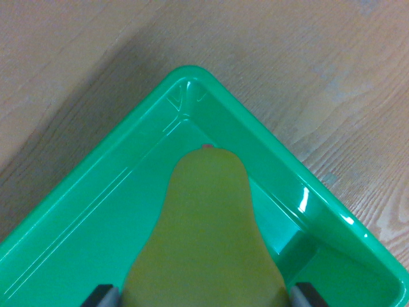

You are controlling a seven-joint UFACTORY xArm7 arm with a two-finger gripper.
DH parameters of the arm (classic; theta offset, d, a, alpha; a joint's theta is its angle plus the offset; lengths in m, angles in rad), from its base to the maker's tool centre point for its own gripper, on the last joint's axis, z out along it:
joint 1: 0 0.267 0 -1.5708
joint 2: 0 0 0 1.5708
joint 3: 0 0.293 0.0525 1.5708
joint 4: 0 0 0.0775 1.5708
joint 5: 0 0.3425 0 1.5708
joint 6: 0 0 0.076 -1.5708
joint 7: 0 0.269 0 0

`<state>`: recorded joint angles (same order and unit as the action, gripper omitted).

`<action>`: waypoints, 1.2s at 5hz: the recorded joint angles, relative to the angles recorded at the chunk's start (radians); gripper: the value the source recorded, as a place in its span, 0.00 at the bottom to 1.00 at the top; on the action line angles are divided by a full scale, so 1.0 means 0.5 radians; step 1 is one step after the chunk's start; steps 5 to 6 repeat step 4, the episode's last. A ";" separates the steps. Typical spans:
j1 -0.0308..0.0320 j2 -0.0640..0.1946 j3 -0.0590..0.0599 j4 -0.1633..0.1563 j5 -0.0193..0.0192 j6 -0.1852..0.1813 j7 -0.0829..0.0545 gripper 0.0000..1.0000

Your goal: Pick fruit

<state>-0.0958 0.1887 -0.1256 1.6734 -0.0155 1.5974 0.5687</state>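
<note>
The end effector [203,295] grips a yellow-green plastic pear [206,236] at six o'clock — its stem toward twelve — above a glossy green plastic tray [255,137] on the wood-grain desk [307,57].

place: cannot tell home from lab, only a tabletop shows | surface: pale wood-grain table [307,70] beyond and to both sides of the gripper [204,295] | on it: glossy green plastic bin [255,137] with one corner pointing away from the gripper | light: overhead glare on bin rim
</note>
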 joint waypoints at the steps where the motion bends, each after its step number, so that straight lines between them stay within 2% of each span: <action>1: 0.000 0.000 0.000 0.000 0.0000 0.000 0.000 1.00; 2: 0.000 -0.007 -0.001 0.018 -0.0008 0.025 0.000 1.00; 6: 0.001 -0.011 -0.001 0.026 -0.0011 0.036 0.000 1.00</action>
